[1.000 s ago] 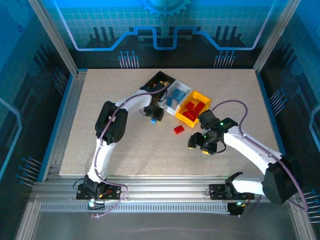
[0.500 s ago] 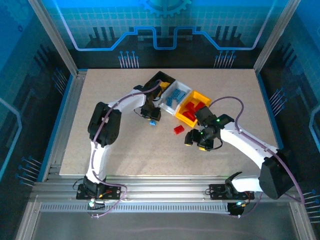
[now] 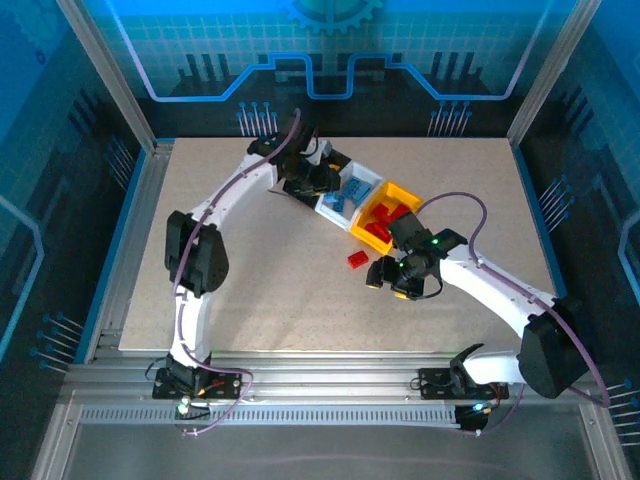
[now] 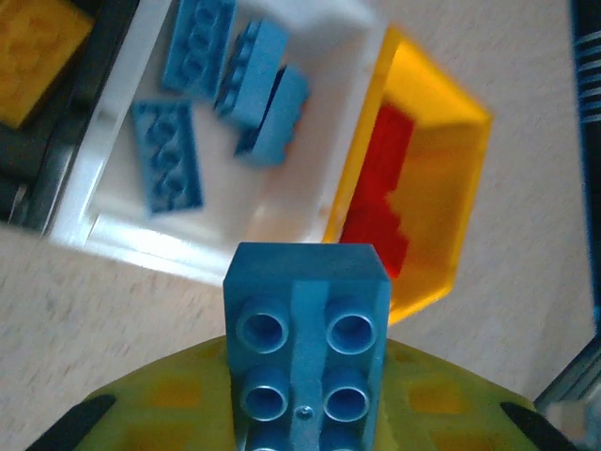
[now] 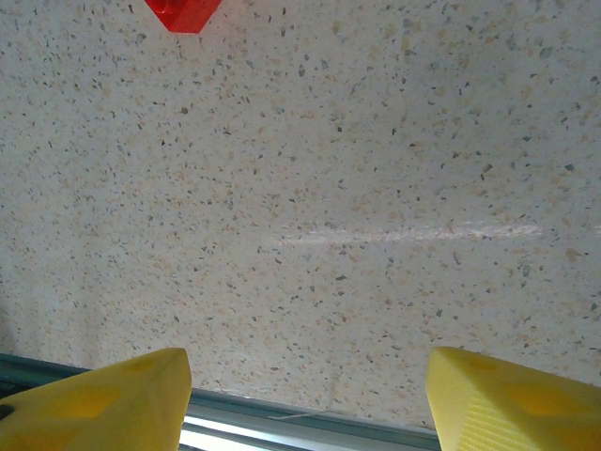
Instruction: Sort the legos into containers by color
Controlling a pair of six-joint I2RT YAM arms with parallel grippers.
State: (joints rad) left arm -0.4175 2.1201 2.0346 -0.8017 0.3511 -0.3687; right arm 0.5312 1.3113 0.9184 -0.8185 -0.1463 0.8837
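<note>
My left gripper (image 4: pixel 305 425) is shut on a light blue lego (image 4: pixel 305 329), studs facing the camera, held above the table just short of the white container (image 4: pixel 113 235). Several blue legos (image 4: pixel 254 85) lie in that container. The yellow-orange container (image 4: pixel 441 141) next to it holds red legos (image 4: pixel 380 207), and the black container (image 3: pixel 330 158) holds a yellow one (image 4: pixel 33 42). One red lego (image 3: pixel 357 260) lies on the table. My right gripper (image 3: pixel 388 288) hovers open just right of it, nothing between its fingers (image 5: pixel 113 395); the red lego (image 5: pixel 183 13) sits at the top edge of its wrist view.
The three containers form a diagonal row at the table's (image 3: pixel 250 300) back centre. The left arm (image 3: pixel 230 195) arches over the table's left half. The table's metal edge rail (image 5: pixel 310 418) runs along the table's front, clear of the right gripper's fingertips.
The left gripper has risen from the table with the blue lego and swung back toward the white container. The right gripper has drifted slightly left toward the red lego, still open.
</note>
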